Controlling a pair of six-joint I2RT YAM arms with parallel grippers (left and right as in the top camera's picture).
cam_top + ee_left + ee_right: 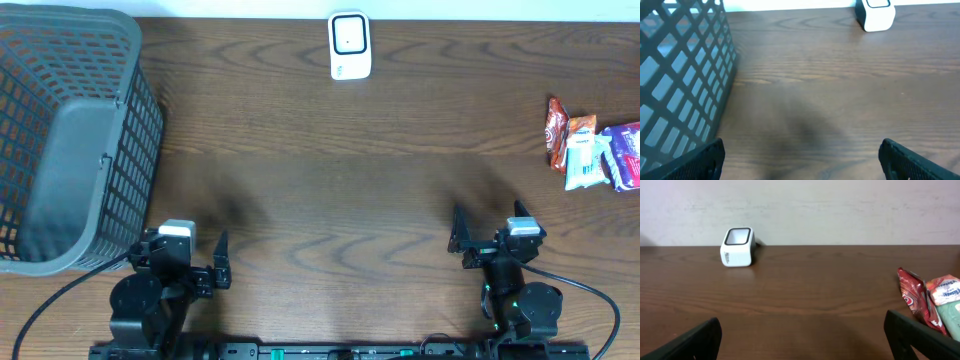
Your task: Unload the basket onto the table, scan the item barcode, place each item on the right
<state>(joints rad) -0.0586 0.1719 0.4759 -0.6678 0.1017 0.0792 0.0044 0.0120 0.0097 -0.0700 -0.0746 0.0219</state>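
Observation:
The white barcode scanner (349, 45) stands at the table's far middle edge, and it also shows in the left wrist view (876, 14) and the right wrist view (737, 246). Three snack packets lie together at the right edge: a red one (556, 130) (914, 301), a white and green one (583, 158) (946, 291) and a purple one (626, 152). My left gripper (185, 248) (801, 152) is open over bare wood at the near left. Near the front right, my right gripper (486, 218) (802, 327) is open, well short of the packets, with nothing between its fingers.
A large grey mesh basket (70, 140) (675, 75) fills the left side of the table, right beside my left arm. A pale wall runs behind the scanner. The dark wooden table (340, 180) lies between the arms and the scanner.

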